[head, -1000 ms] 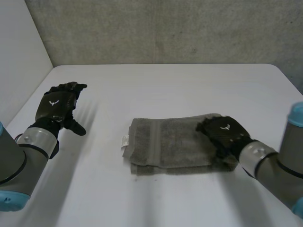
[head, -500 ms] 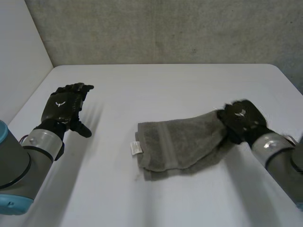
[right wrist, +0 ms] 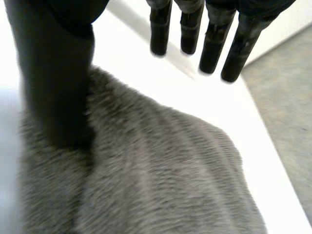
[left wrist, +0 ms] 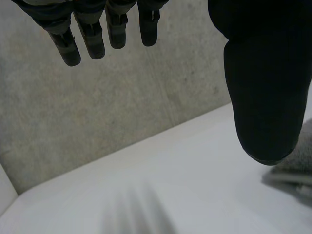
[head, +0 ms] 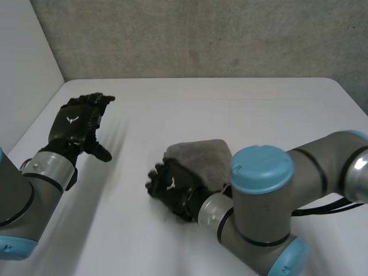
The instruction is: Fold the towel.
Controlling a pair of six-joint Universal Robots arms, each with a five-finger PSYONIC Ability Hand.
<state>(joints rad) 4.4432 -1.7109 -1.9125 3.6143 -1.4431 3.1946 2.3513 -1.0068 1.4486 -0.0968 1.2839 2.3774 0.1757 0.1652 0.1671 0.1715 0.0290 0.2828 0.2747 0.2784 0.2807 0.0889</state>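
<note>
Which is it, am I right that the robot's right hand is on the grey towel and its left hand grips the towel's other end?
Not quite. The right hand is on the grey towel, but the left hand grips nothing: the head view shows it open above the table, well apart from the towel.

A white, matte table with rounded corners (head: 230, 109) lies under soft, even light. Behind the table's far edge stands a rough grey concrete wall (head: 201, 34). Along the table's left edge rises a smooth white side wall (head: 23, 69), meeting the concrete at the table's far-left corner.
</note>
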